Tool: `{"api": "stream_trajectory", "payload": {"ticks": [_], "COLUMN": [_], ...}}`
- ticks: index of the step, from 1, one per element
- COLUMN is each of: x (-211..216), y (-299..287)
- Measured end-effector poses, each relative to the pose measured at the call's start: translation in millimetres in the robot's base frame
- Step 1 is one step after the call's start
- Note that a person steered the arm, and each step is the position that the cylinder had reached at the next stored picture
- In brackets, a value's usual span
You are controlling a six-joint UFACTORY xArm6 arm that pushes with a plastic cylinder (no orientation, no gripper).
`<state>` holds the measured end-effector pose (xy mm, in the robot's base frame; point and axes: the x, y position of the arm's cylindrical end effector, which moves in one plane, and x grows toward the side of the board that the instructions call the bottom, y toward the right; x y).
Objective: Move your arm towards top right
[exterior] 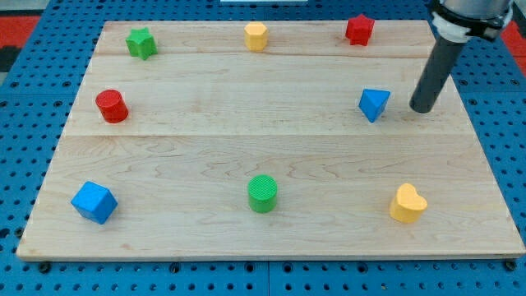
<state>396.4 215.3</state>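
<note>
My tip [422, 108] rests on the wooden board [271, 156] at the view's right, a short way right of the blue triangular block [374, 104] and not touching it. The rod rises up and to the right out of the view's top. The red star block [359, 30] sits near the board's top edge, up and left of my tip. The yellow heart block [408, 204] lies below my tip near the bottom right.
A yellow hexagonal block [256, 36] and a green star block [141, 43] sit along the top edge. A red cylinder [111, 106] is at the left. A blue cube [94, 202] and a green cylinder [263, 194] sit along the bottom. A blue pegboard [25, 123] surrounds the board.
</note>
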Motion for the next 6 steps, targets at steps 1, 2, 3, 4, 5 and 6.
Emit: {"api": "stream_trajectory", "payload": {"ticks": [1, 2, 3, 4, 5, 6], "x": [0.0, -0.7, -6.5, -13.7, -16.6, -18.6], "y": [-5.3, 9.6, 11.6, -0.9, -13.1, -13.4]}}
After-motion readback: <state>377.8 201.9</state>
